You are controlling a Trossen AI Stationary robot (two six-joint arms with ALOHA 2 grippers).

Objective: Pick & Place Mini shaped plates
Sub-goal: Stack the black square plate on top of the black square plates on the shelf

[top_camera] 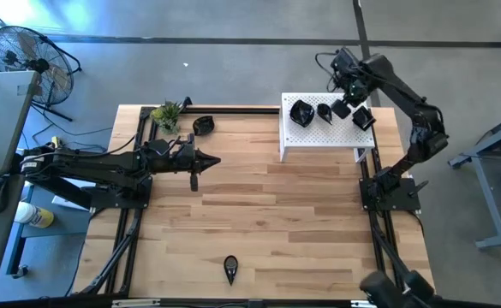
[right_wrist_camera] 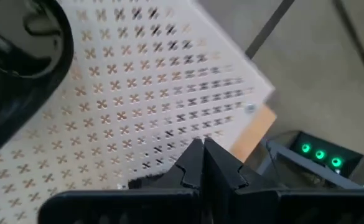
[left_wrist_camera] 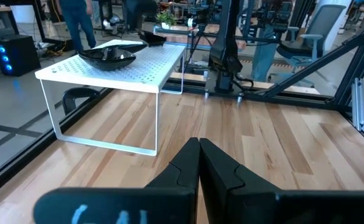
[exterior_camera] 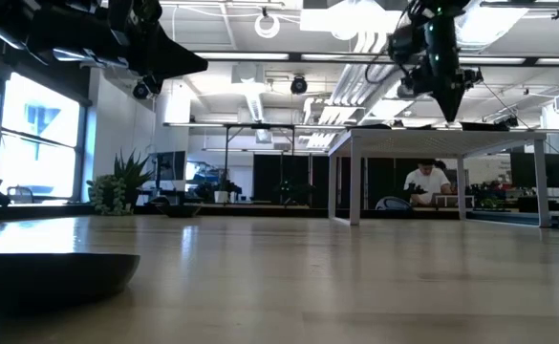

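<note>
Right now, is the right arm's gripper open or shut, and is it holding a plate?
Shut and empty. In its wrist view the right gripper has its two fingers pressed together with nothing between them, above the white perforated platform.

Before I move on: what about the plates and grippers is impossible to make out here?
- High view: the right gripper overlaps a plate on the white platform, hiding its shape.
- Low view: the near plate is cut off by the picture's edge.
- Right wrist view: the plate is cropped and blurred.

We see glossy black mini plates: a rounded one [top_camera: 301, 113], a teardrop [top_camera: 325, 110] and a square one [top_camera: 363, 119] on the white perforated platform [top_camera: 319, 139] far right, one [top_camera: 203, 126] far left, a teardrop [top_camera: 230, 269] alone at the near edge.
</note>
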